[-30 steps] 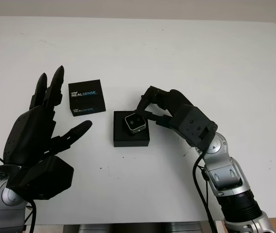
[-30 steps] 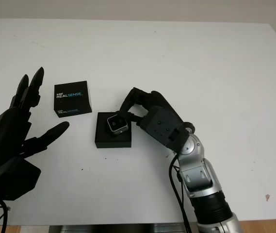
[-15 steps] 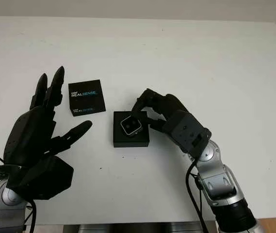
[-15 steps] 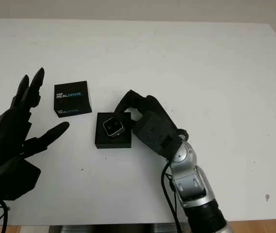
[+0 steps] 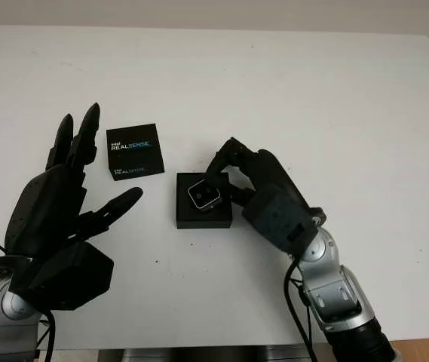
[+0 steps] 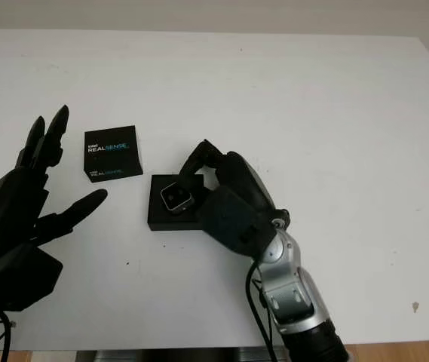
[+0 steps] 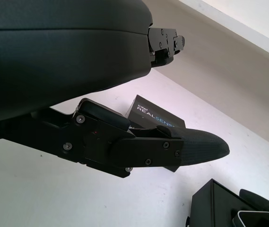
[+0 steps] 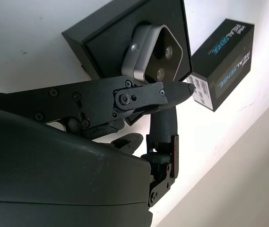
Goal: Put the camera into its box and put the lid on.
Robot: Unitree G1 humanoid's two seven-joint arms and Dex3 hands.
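Seating camera (image 5: 204, 195) into box (image 5: 203, 217), right hand (image 5: 233, 175) still pinching it; lid (image 5: 134, 151) unplaced, left hand (image 5: 52, 219) open alongside.

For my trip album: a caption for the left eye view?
Right hand sets camera into box; lid and open left hand wait alongside.

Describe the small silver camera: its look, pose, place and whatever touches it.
The camera is a small, rounded-square block with a silver metal-looking rim and a dark front face showing round lenses. It sits tilted, face up, in the open black box, near the table's middle. The right hand reaches over it, fingertips at its edge; whether they grip it cannot be told. The lid lies apart, beside the box.
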